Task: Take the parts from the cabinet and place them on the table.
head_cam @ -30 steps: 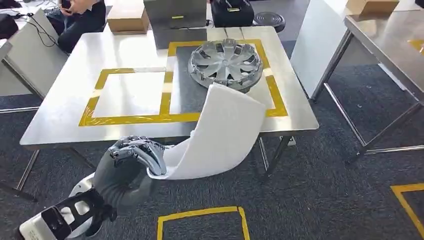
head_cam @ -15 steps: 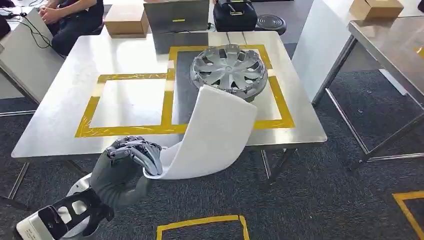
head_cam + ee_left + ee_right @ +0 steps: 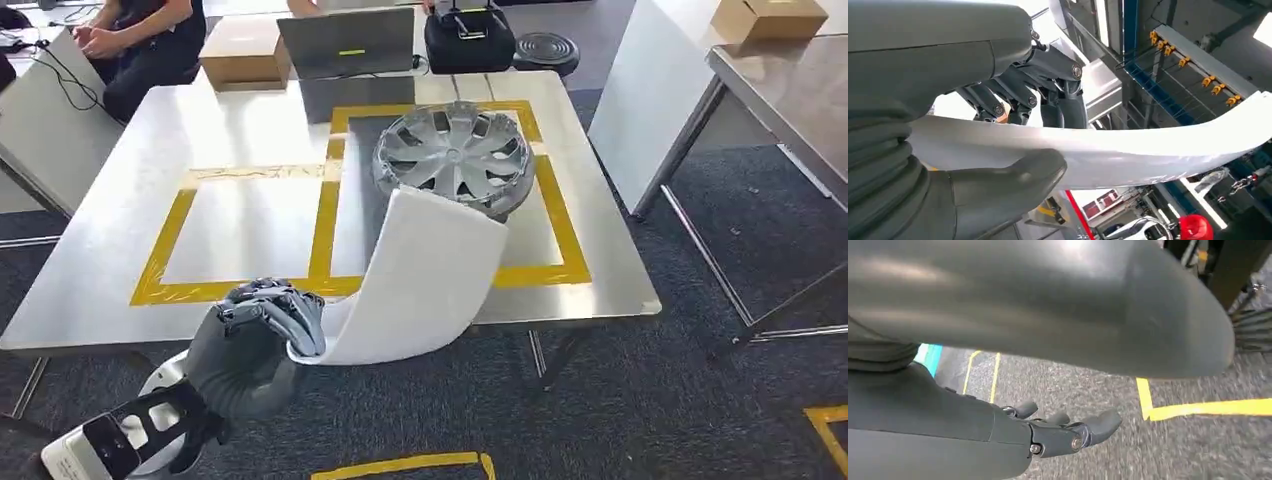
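My left hand [image 3: 265,322] grips the near end of a long, curved white panel [image 3: 430,270], whose far end arches up over the front edge of the steel table [image 3: 100,250]. A silver hubcap [image 3: 450,155] lies on the table in the right of two yellow-taped squares, just beyond the panel's tip. In the left wrist view the thumb [image 3: 1013,180] presses one face of the panel [image 3: 1128,155] and the dark fingers [image 3: 1018,100] wrap the other. My right hand [image 3: 1063,432] hangs over the grey carpet, fingers loosely apart and holding nothing.
At the table's far edge stand a laptop [image 3: 345,42], a cardboard box [image 3: 240,55] and a black bag [image 3: 468,38]. A person [image 3: 140,40] sits at the far left. A second steel table [image 3: 790,90] stands to the right. Yellow tape [image 3: 400,467] marks the floor.
The whole view has shifted: the table now sits nearer and lower in the picture. My left hand still holds the white panel, whose tip now reaches further over the table.
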Tool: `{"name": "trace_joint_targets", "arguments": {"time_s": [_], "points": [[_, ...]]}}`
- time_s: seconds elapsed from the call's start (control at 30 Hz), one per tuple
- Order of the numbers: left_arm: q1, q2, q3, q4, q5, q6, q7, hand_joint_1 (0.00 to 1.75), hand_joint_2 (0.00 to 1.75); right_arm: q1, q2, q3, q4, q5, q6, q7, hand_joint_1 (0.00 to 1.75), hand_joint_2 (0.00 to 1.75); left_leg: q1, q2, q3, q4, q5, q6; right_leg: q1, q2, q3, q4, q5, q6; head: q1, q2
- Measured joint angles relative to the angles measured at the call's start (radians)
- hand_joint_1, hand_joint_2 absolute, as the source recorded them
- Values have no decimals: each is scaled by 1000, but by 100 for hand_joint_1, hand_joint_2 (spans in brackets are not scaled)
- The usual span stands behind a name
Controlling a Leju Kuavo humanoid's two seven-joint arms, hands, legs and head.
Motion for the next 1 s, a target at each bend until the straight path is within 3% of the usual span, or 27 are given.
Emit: {"name": "trace_joint_targets", "arguments": {"time_s": [0.03,0.1,0.13,0.17,0.2,0.23,0.3,0.33,0.37,0.4,0.43,0.5,0.53,0.57,0.63,0.67,0.7,0.73,0.8,0.83,0.87,0.9,0.97,1.0], "points": [[-1,2,0,-1,0,1,-2,175,175,0,0,0,0,0,0,-2,0,0,0,1,-31,53,-11,-2,0,0,7,-1,-6,-5,-7,0],[7,5,1,0,0,1,-3,175,175,0,-1,0,0,1,0,-2,0,0,2,1,-126,187,-73,-9,1,1,20,-1,-21,-9,-9,0],[12,5,1,0,0,1,-3,175,175,0,-2,0,0,1,-1,-2,0,0,2,1,-164,231,-100,-11,1,2,28,-1,-29,-9,-10,0],[16,5,1,0,0,3,-3,175,175,2,-2,0,0,2,-1,-2,0,0,2,1,-189,243,-103,-11,2,3,38,0,-38,-9,-10,0],[17,6,1,0,0,4,-3,175,175,3,-2,0,0,3,-1,-1,0,0,2,1,-189,212,-76,-10,2,4,51,0,-47,-8,-10,0],[18,7,1,0,-1,5,-3,175,175,3,-2,0,0,3,-1,2,0,0,1,1,-174,152,-31,-6,3,5,64,0,-56,-7,-11,0],[20,8,2,-2,-6,8,-3,175,175,3,-2,0,0,5,-1,2,0,0,-1,2,-126,-12,97,11,3,5,88,-2,-76,-1,-12,0],[23,8,3,-2,-8,8,-3,175,175,2,-2,0,0,5,-1,4,0,0,-9,3,-126,-35,101,13,6,5,95,1,-84,5,-10,0],[24,8,3,-2,-9,9,-1,175,175,-1,-2,0,0,5,-1,7,0,0,-9,4,-125,-37,64,17,7,7,95,0,-89,12,-12,0],[26,7,3,-5,-10,10,1,175,175,-3,-3,0,0,6,-1,10,0,0,-10,3,-118,-43,84,25,6,5,100,-6,-98,21,-12,0],[27,8,5,-8,-10,10,0,175,175,-1,-3,0,0,6,-1,10,0,0,-8,2,-118,-46,83,33,7,5,105,9,-87,27,-11,0],[30,9,11,-11,-13,10,0,175,175,-1,-6,0,0,6,-1,9,0,0,-2,1,-83,-55,80,43,4,4,113,24,-100,34,-11,0],[30,9,12,-14,-15,10,-1,175,175,-3,-6,0,0,7,3,6,0,0,0,2,-72,-56,75,50,4,5,88,76,-111,40,-6,0],[31,9,12,-14,-18,10,-3,175,175,-5,-6,0,0,7,6,3,0,0,0,2,-69,-56,70,53,2,5,43,142,-129,45,-1,0],[39,9,13,-14,-19,10,-3,175,175,-4,-7,0,0,7,6,-1,0,0,0,1,-59,-56,54,53,0,5,-63,276,-194,55,-1,0],[43,9,14,-14,-19,10,-3,175,175,-2,-7,0,0,7,6,-1,0,0,0,-1,-52,-56,46,51,0,5,-92,294,-203,55,2,0],[45,9,14,-14,-19,10,-3,175,175,0,-7,0,0,7,6,-2,0,0,1,-3,-40,-56,37,49,-1,4,-100,274,-185,56,2,0],[47,9,14,-14,-20,10,-3,175,175,1,-8,0,0,7,6,-2,0,0,1,-3,-26,-56,27,47,-2,4,-93,222,-144,53,2,0],[47,9,14,-14,-20,10,-3,175,175,2,-8,0,0,7,6,-2,0,0,2,-2,5,-56,4,41,-2,3,-50,62,-14,51,3,0],[45,9,15,-13,-20,10,-3,175,175,4,-8,0,0,7,6,-2,0,0,0,-1,12,-52,-6,35,0,2,-49,21,28,45,5,0],[48,9,15,-13,-21,10,-4,175,175,2,-8,0,0,7,6,0,0,0,-3,-5,12,-54,-12,29,6,-1,-47,19,-6,36,6,0],[48,9,16,-14,-21,10,-3,175,175,3,-8,0,0,7,6,-1,0,0,-3,-4,9,-61,-19,21,7,0,-41,18,9,29,5,0],[48,9,16,-16,-21,10,-5,175,175,4,-8,0,0,7,6,-1,0,0,-3,-4,31,-57,-15,5,4,2,-28,11,3,12,4,0],[48,9,17,-18,-21,10,-3,175,175,4,-8,0,0,7,6,-1,0,0,-2,-2,23,-42,-16,3,1,3,-15,4,1,7,4,0]]}}
